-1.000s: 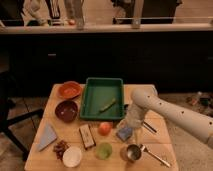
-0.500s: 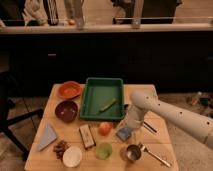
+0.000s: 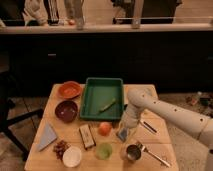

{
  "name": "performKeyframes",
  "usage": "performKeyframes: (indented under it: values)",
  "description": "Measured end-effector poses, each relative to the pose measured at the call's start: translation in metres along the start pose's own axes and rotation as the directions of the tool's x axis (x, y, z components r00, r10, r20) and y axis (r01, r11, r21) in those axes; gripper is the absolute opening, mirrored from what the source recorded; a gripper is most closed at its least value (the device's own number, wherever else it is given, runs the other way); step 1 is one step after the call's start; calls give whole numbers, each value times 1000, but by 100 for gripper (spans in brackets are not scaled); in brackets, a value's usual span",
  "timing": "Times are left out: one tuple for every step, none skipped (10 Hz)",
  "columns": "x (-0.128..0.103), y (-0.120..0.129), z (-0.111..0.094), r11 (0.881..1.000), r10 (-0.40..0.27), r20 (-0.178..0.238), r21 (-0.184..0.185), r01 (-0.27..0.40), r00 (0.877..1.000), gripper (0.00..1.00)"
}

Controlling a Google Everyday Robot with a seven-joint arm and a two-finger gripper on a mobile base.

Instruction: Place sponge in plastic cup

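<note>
L: pale blue cloth (image 3: 47, 136), pale-topped block (image 3: 87, 136), neither in play. Centre front: plastic cup (image 3: 104, 150) upright, orange fruit (image 3: 104, 128) just behind. R of that: sponge (image 3: 121, 135) directly under gripper (image 3: 125, 128) — can't tell if it's closed or has hold. Risks: weak pinch drops sponge en route; pad looks abt as wide as cup mouth, may catch rim & tip it. Metal cup (image 3: 132, 152) near — could get knocked.

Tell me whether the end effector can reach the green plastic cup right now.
Probably yes. The end effector is low at the sponge, and the plastic cup stands open-topped close by, nothing between them; the orange fruit sits off to the side.
</note>
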Motion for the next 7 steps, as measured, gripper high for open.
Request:
performKeyframes:
  values:
    - [0, -2, 1, 1000, -3, 2, -2, 3, 1000, 53]
    - [1, -5, 2, 1000, -4, 3, -1, 4, 1000, 53]
    - [4, -8, 1, 1000, -1, 2, 6, 1, 1000, 53]
    - [6, -10, 0, 1000, 1, 0, 10, -1, 1000, 53]
    - [8, -8, -1, 1000, 8, 0, 18, -8, 1000, 53]
    - [11, -6, -1, 1000, 13, 1, 23, -13, 1000, 53]
    - [12, -3, 0, 1000, 16, 5, 24, -16, 1000, 53]
